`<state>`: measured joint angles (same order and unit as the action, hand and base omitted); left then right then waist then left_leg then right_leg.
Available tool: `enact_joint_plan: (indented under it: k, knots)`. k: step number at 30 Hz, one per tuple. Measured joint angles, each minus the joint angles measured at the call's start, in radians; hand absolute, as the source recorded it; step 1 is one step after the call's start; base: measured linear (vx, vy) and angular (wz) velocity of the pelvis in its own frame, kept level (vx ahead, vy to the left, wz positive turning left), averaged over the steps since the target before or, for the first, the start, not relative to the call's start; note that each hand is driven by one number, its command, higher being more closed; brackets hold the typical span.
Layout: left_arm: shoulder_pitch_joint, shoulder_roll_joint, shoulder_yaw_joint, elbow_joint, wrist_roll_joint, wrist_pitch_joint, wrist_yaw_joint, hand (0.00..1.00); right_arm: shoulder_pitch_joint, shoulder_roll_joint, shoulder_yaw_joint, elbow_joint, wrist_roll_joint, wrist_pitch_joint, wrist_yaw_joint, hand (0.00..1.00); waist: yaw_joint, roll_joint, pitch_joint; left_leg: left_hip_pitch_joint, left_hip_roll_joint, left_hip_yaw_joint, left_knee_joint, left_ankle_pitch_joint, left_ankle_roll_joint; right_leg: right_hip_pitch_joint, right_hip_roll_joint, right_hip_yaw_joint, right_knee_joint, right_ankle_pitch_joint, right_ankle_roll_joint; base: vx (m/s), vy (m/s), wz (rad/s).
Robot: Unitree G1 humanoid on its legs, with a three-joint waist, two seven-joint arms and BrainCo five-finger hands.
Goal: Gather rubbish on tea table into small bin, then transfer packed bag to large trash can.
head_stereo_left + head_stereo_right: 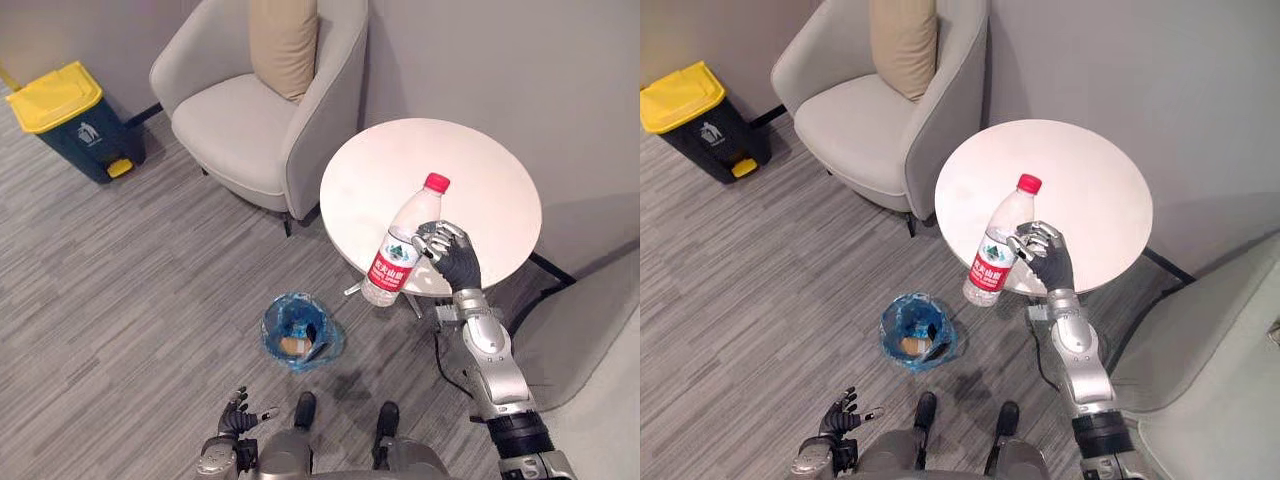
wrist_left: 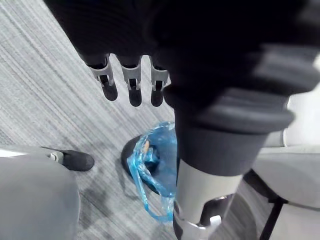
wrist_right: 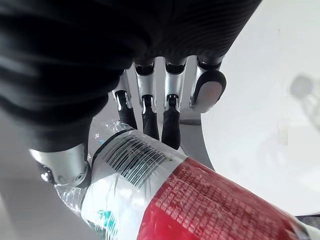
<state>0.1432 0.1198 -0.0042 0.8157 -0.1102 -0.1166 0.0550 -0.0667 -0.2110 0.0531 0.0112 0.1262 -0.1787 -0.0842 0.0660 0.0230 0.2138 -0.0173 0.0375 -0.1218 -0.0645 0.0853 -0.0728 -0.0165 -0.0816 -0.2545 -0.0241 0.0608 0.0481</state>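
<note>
The plastic bottle (image 1: 405, 245), red-capped and red-labelled, is held tilted in the air at the near edge of the round white desk (image 1: 470, 170), cap uppermost. The right robot hand (image 1: 452, 250) grips it, with the fingers (image 3: 150, 117) curled round the body at the upper part of the label and the thumb on the opposite side.

Step in hand: the gathering stage, carrying the bottle from the desk to the small bin (image 1: 300, 332). The bin stands on the floor near the desk's foot. It is lined with a blue bag (image 2: 160, 170) and already holds some rubbish.

Next move: swing the arm down and to the left until the bottle is over the bin mouth, then release. The bottle is long against the opening, so it should probably enter base first.

The left robot hand (image 1: 235, 412) hangs low beside the body, fingers relaxed and holding nothing. An armchair (image 1: 240, 130) with a beige cushion (image 1: 283, 40) stands behind the desk. The yellow-lidded large trash can (image 1: 70, 120) stands well apart across the floor. Nothing lies between bottle and bin.
</note>
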Motion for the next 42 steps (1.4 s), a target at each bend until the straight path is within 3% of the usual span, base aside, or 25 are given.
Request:
enact_joint_plan:
  k: [6, 12, 19, 22, 25, 26, 27, 29, 31, 35, 37, 38, 39, 40, 42]
  knots:
    - [0.037, -0.004, 0.009, 0.003, 0.007, 0.004, -0.010, 0.00, 0.044, 0.013, -0.004, -0.005, -0.060, 0.000, 0.018, 1.00, -0.027, 0.002, -0.032, 0.031, 0.003, 0.014, -0.001, -0.003, 0.001, 0.032, 0.004, 0.010, -0.016, 0.007, 0.002, -0.02, -0.003, -0.05]
    - [0.040, -0.011, 0.012, 0.022, 0.006, 0.005, -0.010, 0.00, 0.104, 0.030, -0.006, -0.037, -0.060, 0.000, 0.032, 1.00, -0.029, 0.013, -0.051, 0.047, 0.013, 0.034, 0.001, -0.005, -0.003, 0.051, 0.014, 0.026, -0.038, 0.018, 0.005, -0.04, -0.017, -0.10]
    - [0.053, -0.034, 0.016, 0.042, 0.006, 0.004, -0.010, 0.00, 0.146, 0.028, -0.007, -0.036, -0.060, 0.000, 0.040, 1.00, -0.049, 0.055, -0.074, 0.018, 0.016, 0.036, 0.041, -0.045, -0.017, 0.065, 0.017, 0.002, -0.046, 0.013, 0.000, -0.04, -0.009, 0.04]
    - [0.045, -0.045, 0.014, 0.041, 0.006, 0.004, -0.010, 0.00, 0.146, 0.013, -0.020, -0.035, -0.063, 0.000, 0.019, 1.00, -0.053, 0.059, -0.075, -0.007, 0.059, 0.253, 0.076, -0.099, 0.064, 0.064, -0.005, -0.054, -0.026, 0.000, 0.008, 0.00, -0.005, 0.58]
    - [0.047, -0.059, 0.014, 0.039, 0.007, 0.004, -0.007, 0.00, 0.145, 0.004, -0.048, -0.034, -0.088, 0.000, -0.007, 1.00, -0.052, 0.068, -0.080, -0.004, 0.090, 0.383, 0.083, -0.101, 0.069, 0.063, -0.035, -0.118, 0.041, -0.049, 0.016, 0.08, 0.057, 0.75]
    - [0.049, -0.059, 0.013, 0.039, 0.007, 0.004, -0.006, 0.00, 0.143, 0.004, -0.053, -0.034, -0.091, 0.000, -0.012, 1.00, -0.053, 0.069, -0.082, -0.002, 0.091, 0.398, 0.080, -0.096, 0.061, 0.062, -0.047, -0.136, 0.064, -0.068, 0.026, 0.12, 0.049, 0.60]
    - [0.052, -0.059, 0.012, 0.039, 0.007, 0.004, -0.005, 0.00, 0.142, 0.004, -0.057, -0.034, -0.097, 0.001, -0.019, 1.00, -0.051, 0.070, -0.083, -0.001, 0.091, 0.397, 0.070, -0.064, 0.023, 0.063, -0.052, -0.149, 0.075, -0.076, 0.028, 0.10, 0.047, 0.42]
    - [0.055, -0.059, 0.012, 0.039, 0.008, 0.004, -0.002, 0.00, 0.141, 0.008, -0.054, -0.034, -0.098, 0.001, -0.023, 1.00, -0.050, 0.076, -0.088, 0.005, 0.090, 0.396, 0.062, -0.038, -0.012, 0.064, -0.057, -0.156, 0.078, -0.083, 0.039, 0.12, 0.056, 0.18]
    - [0.053, -0.056, 0.013, 0.039, 0.012, 0.004, 0.005, 0.00, 0.139, 0.014, -0.043, -0.017, -0.101, 0.001, -0.022, 1.00, -0.050, 0.069, -0.089, 0.020, 0.067, 0.396, 0.052, -0.029, -0.015, 0.064, -0.084, -0.159, 0.103, -0.099, 0.056, 0.16, 0.079, 0.14]
    - [0.042, -0.035, 0.010, 0.037, 0.015, 0.001, 0.012, 0.00, 0.130, 0.045, -0.044, 0.046, -0.119, 0.012, -0.024, 1.00, -0.053, 0.018, -0.075, 0.028, 0.004, 0.391, 0.112, -0.092, 0.038, 0.018, -0.206, -0.146, 0.322, -0.195, 0.094, 0.14, 0.112, 0.14]
    - [0.038, -0.035, 0.005, 0.039, 0.017, 0.003, 0.013, 0.00, 0.129, 0.048, -0.044, 0.054, -0.130, 0.019, -0.025, 1.00, -0.054, 0.014, -0.072, 0.024, -0.010, 0.371, 0.154, -0.127, 0.053, -0.036, -0.241, -0.093, 0.462, -0.194, 0.090, 0.12, 0.134, 0.25]
    - [0.038, -0.031, 0.007, 0.034, 0.017, 0.003, 0.014, 0.00, 0.130, 0.052, -0.044, 0.053, -0.133, 0.026, -0.026, 1.00, -0.057, 0.011, -0.070, 0.026, -0.021, 0.343, 0.181, -0.151, 0.061, -0.074, -0.248, -0.015, 0.566, -0.175, 0.060, 0.12, 0.109, 0.49]
    - [0.037, -0.027, 0.006, 0.032, 0.017, 0.003, 0.014, 0.00, 0.130, 0.053, -0.044, 0.053, -0.134, 0.028, -0.026, 1.00, -0.066, 0.010, -0.065, 0.031, -0.017, 0.310, 0.197, -0.164, 0.069, -0.114, -0.239, 0.052, 0.641, -0.172, 0.017, 0.20, 0.095, 0.66]
    - [0.035, -0.025, 0.004, 0.031, 0.017, 0.004, 0.015, 0.00, 0.130, 0.056, -0.043, 0.053, -0.135, 0.028, -0.025, 1.00, -0.079, 0.008, -0.062, 0.025, -0.015, 0.286, 0.209, -0.170, 0.071, -0.123, -0.220, 0.094, 0.660, -0.211, 0.025, 0.15, -0.015, 0.88]
    - [0.027, -0.016, -0.001, 0.028, 0.017, 0.003, 0.015, 0.00, 0.130, 0.060, -0.041, 0.051, -0.135, 0.028, -0.023, 1.00, -0.091, -0.005, -0.054, 0.017, -0.010, 0.222, 0.220, -0.175, 0.066, -0.151, -0.131, 0.195, 0.637, -0.309, 0.027, 0.14, -0.065, 1.03]
